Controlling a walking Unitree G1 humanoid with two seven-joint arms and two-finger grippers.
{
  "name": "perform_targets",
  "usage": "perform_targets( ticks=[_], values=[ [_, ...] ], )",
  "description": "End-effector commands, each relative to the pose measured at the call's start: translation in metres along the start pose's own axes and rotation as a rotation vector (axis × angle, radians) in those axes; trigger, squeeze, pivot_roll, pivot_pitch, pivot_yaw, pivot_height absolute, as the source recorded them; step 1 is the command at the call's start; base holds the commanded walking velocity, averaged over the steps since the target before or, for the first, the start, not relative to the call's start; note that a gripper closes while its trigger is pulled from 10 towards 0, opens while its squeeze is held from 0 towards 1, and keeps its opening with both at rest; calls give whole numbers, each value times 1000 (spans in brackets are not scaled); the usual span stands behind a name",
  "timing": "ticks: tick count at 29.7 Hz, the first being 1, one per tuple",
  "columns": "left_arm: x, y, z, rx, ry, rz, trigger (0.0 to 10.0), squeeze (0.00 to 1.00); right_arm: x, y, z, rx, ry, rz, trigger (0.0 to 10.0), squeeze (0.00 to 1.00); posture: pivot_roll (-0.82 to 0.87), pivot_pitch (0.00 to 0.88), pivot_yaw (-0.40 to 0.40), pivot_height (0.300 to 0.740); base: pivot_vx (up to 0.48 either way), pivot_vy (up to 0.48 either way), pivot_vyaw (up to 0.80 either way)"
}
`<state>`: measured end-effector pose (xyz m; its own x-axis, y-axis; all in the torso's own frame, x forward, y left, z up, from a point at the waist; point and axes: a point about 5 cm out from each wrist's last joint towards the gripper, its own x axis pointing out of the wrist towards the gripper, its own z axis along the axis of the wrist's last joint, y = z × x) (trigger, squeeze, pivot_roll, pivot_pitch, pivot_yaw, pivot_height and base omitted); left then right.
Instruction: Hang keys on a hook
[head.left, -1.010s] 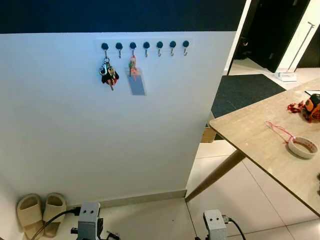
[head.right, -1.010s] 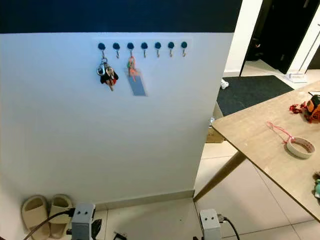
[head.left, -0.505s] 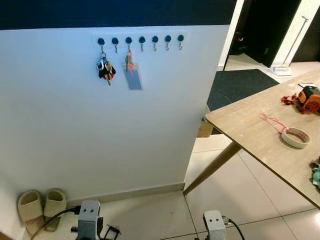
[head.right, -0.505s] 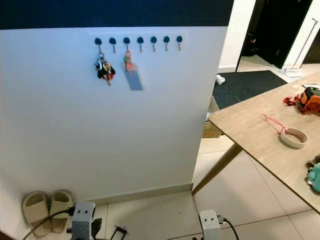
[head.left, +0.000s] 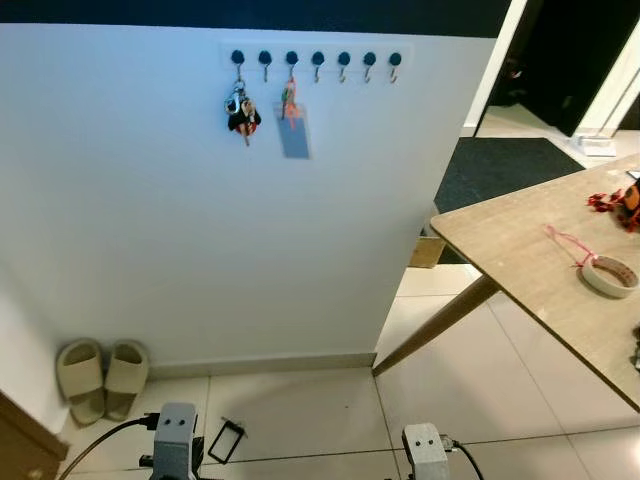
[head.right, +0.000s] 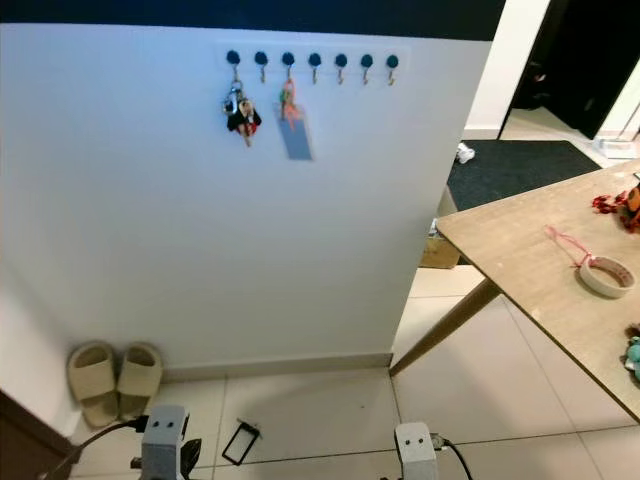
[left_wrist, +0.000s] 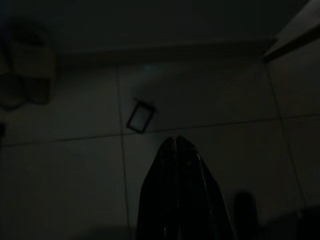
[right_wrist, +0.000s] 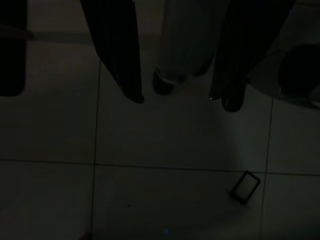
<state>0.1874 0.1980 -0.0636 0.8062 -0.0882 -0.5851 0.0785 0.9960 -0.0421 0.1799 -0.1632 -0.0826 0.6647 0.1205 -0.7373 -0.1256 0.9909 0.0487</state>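
A bunch of keys (head.left: 241, 111) hangs from the leftmost hook (head.left: 238, 60) of a row of seven dark-knobbed hooks (head.left: 317, 62), in the upper middle of the left eye view, on a white wall (head.left: 200, 230) under a dark blue band. Two hooks to the right, a second set with an orange loop and a grey-blue tag (head.left: 295, 135) hangs flat against the wall; the hook between the two and the four hooks further right are bare.

At the foot of the wall, lower left of the frame, a pair of beige slippers (head.left: 101, 373) sits side by side on the pale floor tiles (head.left: 300, 420). A small dark rectangular frame (head.left: 227, 441) lies on the tiles near the bottom edge, tilted.

On the right a wooden table (head.left: 530, 260) juts in on a slanted leg, carrying a roll of tape (head.left: 609, 276) with a red string beside it and a red-and-orange object at the far right edge. Beyond it, in the upper right, a dark mat lies before a dark doorway.

Both arms hang low at the bottom edge. In the dim left wrist view the left gripper (left_wrist: 175, 142) has its fingers pressed together over the tiles. In the right wrist view the right gripper (right_wrist: 182, 100) has its fingers spread apart, holding nothing.
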Motion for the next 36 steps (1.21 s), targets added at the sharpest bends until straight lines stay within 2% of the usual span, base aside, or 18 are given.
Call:
perform_targets(
  ticks=[1, 6, 21, 23, 28, 36],
  values=[
    [-2, 2, -3, 2, 18, 1, 10000, 0, -2, -1, -5, 6, 15, -10, 10000, 0, 81, 28, -15, 740, -259, 0, 0],
    [-1, 2, -3, 2, 18, 0, 10000, 0, -2, -3, -4, 7, 14, -13, 10000, 0, 80, 30, -16, 740, -253, 0, 0],
    [1, -4, -2, 13, 13, -8, 10000, 0, -1, -5, -2, 7, 11, -18, 10000, 0, 80, 34, -18, 740, 0, 0, 0],
    [1, -5, 0, 48, 3, -18, 10000, 0, -1, -4, -2, 9, 9, -18, 10000, 0, 82, 34, -17, 740, 0, -480, 0],
    [1, -6, -1, 33, 6, -19, 10000, 0, -1, -4, -2, 9, 10, -18, 10000, 0, 85, 34, -14, 740, 0, -480, 0],
    [0, -2, -2, 11, 1, 24, 10000, 0, -1, -6, -1, 6, 8, -20, 10000, 0, 78, 33, -21, 740, 0, 0, 0]
  ],
)
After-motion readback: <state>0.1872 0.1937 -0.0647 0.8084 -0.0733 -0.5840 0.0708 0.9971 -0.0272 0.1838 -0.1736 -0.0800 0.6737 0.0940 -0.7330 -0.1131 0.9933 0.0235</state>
